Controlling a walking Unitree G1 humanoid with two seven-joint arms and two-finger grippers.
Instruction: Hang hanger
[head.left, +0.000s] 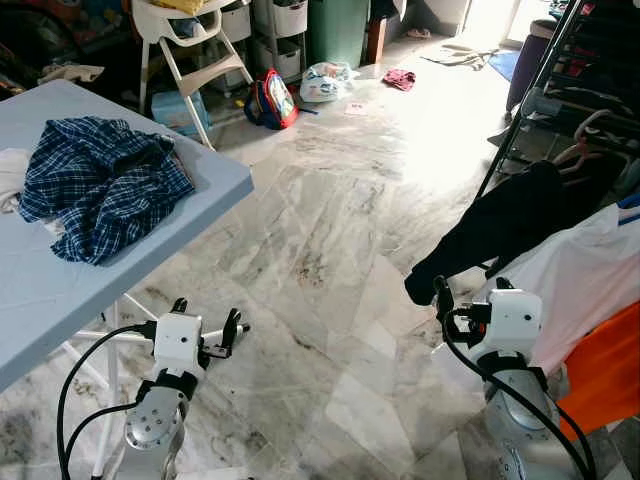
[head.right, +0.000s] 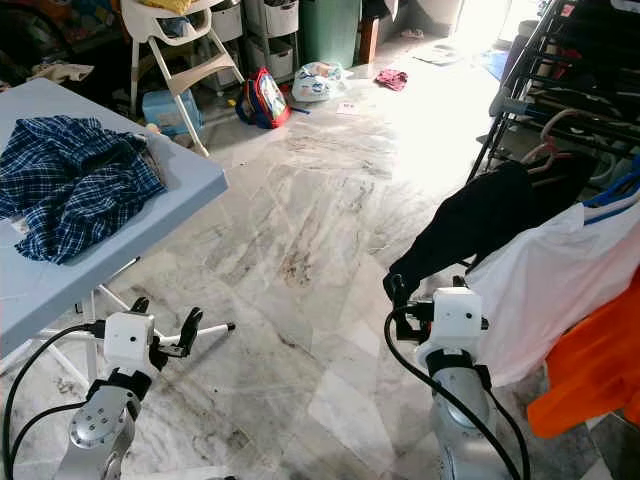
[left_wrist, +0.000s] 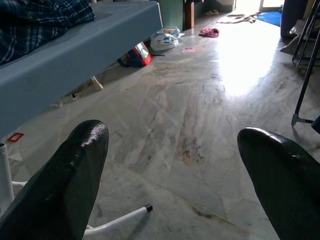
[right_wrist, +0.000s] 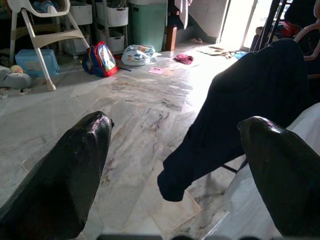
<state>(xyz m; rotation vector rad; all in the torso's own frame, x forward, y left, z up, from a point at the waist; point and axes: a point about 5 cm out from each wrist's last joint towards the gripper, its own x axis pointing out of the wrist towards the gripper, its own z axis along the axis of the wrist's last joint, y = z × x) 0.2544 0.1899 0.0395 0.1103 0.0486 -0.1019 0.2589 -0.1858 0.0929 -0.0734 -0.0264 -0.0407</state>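
I hold both grippers, left and right, wide open and empty. A hanger already hangs on the rack; next I'd guess releasing is done.

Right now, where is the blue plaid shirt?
The blue plaid shirt lies crumpled on the light blue table at the robot's left, above and beyond the left claw.
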